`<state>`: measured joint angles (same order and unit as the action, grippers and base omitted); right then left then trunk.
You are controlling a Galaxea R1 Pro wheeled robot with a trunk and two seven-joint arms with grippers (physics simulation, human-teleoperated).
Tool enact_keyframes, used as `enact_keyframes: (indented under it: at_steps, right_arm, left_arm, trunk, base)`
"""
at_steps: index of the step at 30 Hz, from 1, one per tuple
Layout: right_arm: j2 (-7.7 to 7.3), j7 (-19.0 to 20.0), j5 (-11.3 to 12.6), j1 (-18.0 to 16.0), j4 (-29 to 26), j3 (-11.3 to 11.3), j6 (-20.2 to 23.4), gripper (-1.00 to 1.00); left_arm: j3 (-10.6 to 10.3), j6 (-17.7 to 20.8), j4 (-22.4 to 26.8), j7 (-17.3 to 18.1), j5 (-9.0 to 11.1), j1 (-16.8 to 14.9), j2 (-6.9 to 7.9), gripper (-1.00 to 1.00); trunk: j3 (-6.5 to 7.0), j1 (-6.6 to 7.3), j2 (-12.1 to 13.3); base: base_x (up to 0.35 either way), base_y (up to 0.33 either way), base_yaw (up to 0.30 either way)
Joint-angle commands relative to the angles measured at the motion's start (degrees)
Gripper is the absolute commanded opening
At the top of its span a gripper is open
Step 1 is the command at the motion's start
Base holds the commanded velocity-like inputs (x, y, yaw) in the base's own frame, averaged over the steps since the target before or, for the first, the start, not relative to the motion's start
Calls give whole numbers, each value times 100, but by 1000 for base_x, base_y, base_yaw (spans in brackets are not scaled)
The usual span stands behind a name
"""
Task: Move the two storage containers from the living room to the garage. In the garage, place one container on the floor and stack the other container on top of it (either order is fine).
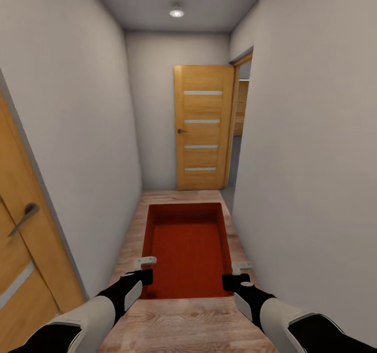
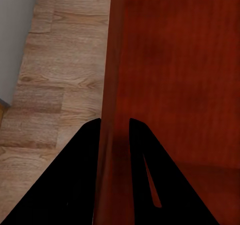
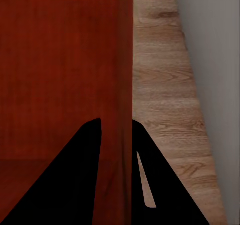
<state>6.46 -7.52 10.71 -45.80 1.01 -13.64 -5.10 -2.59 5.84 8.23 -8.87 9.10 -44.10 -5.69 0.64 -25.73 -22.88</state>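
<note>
Carrying one red-orange rectangular open-top bin (image 1: pixel 187 248) down a narrow hallway, so by my guess I'm mid-trip: no garage in sight, stacking not started, second bin elsewhere. From the head camera, my left gripper (image 1: pixel 145 269) and right gripper (image 1: pixel 236 272) hold its near corners above the light wood plank floor (image 1: pixel 188 327). A half-open wooden door (image 1: pixel 203 128) waits ahead, another wooden door (image 1: pixel 21 248) sits at my left; walls are tight.

Left wrist cam: fingers (image 2: pixel 80 175) clamped on the bin's thin wall.

Right wrist cam: fingers (image 3: pixel 160 180) pinching the opposite wall.
</note>
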Motion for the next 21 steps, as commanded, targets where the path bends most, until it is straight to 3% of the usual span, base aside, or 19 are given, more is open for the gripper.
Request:
enact_keyframes:
  at_steps: [1,21]
  right_arm:
    - [4,75,27,0,14,134,-12,-100]
    - [4,58,31,0,14,134,-25,-100]
  left_arm:
    - [198,-215,30,-247,-66,-2,200,-100]
    - [198,-209,21,-247,-67,-2,231,-100]
  trunk:
    - [-2,-5,-4]
    - [-2,-5,-4]
  base:
    - [324,88,0]
    - [324,24,0]
